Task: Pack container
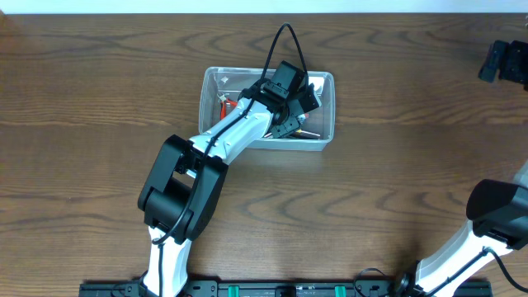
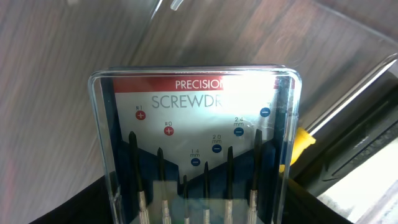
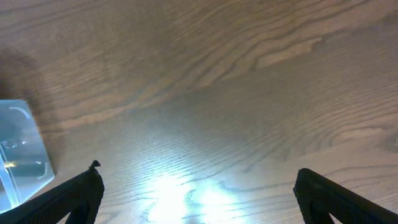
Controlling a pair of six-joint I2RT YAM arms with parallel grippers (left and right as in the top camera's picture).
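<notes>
The clear plastic container [image 1: 208, 80] stands at the table's middle back; its corner also shows in the right wrist view [image 3: 22, 155]. My left gripper [image 1: 294, 101] reaches into it and is shut on a clear case of precision screwdrivers [image 2: 196, 143], held between the dark fingers [image 2: 199, 214] over the container's right half. A red-handled tool [image 1: 224, 104] lies in the container's left part. A yellow-and-black tool [image 2: 303, 144] lies beside the case. My right gripper [image 3: 199, 186] is open and empty above bare wood, far right of the container [image 1: 505, 62].
The wooden table [image 1: 99, 99] stretches around the container. The left arm's black cable [image 1: 285, 41] loops over the container's back wall. The right arm's base [image 1: 495, 210] stands at the front right.
</notes>
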